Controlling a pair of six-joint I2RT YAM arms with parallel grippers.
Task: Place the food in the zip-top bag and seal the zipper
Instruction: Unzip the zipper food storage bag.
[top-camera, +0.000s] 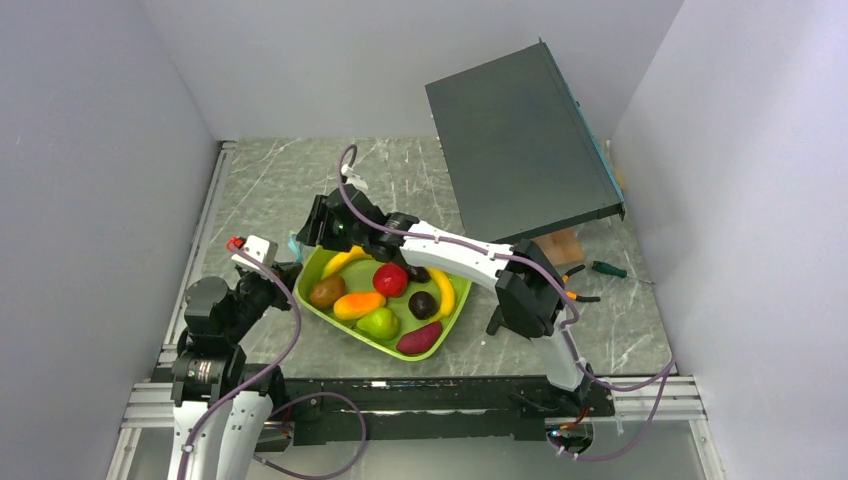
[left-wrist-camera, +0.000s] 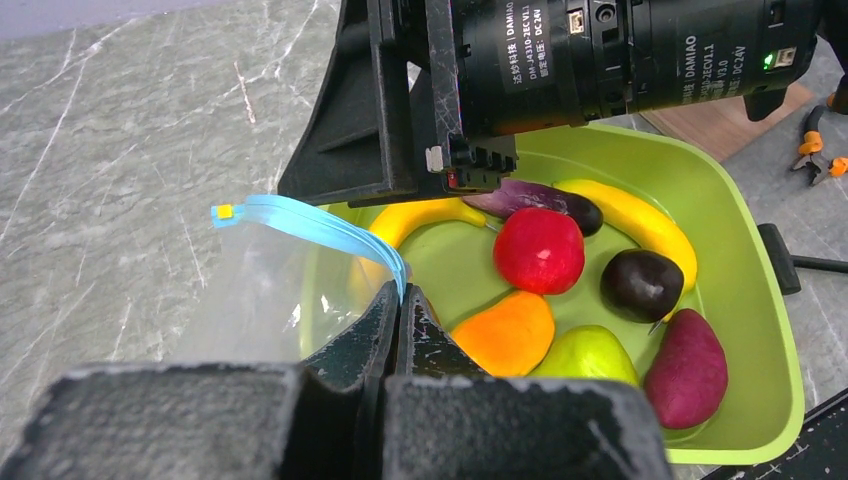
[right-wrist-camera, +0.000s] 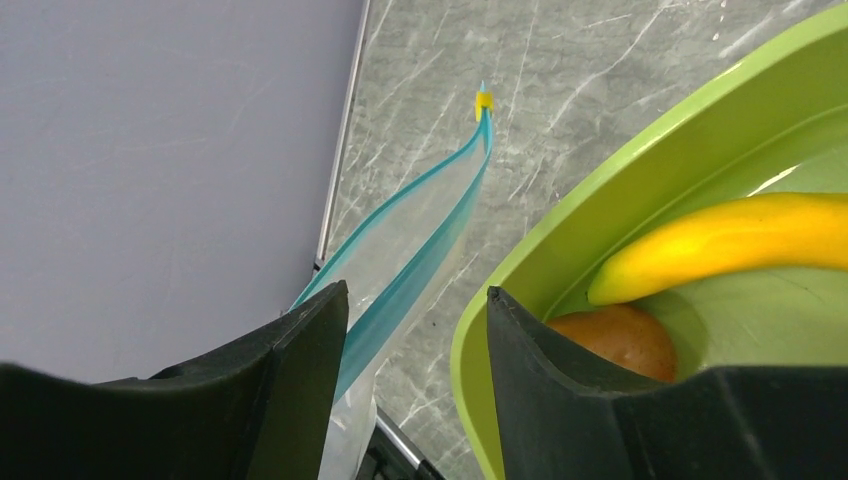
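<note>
Right wrist: my right hand (right-wrist-camera: 415, 295) is half open astride the zipper (right-wrist-camera: 432, 240), whose long axis runs from the finger gap toward upper centre; whether it touches, I can't tell. Left hand (left-wrist-camera: 400, 300) is pinched shut on the same strip, holding the mouth of the zip-top bag (left-wrist-camera: 260, 300) just left of the tray (left-wrist-camera: 770, 300). The food (left-wrist-camera: 538, 250) all lies in the tray, to the right in both wrist views.

both arms pair white shells with black joints. the left arm (top-camera: 215, 330) has dark, rounded motor blocks; the right arm (top-camera: 455, 250) has a long white link. thin purple cables (top-camera: 297, 322) run along each. the left claw (left-wrist-camera: 400, 300) has scuffed matte black fingers, the right claw (right-wrist-camera: 418, 310) smooth black wedges. a black cylindrical motor (left-wrist-camera: 600, 50) bears white "damiao" lettering and a green light (left-wrist-camera: 768, 60).
</note>
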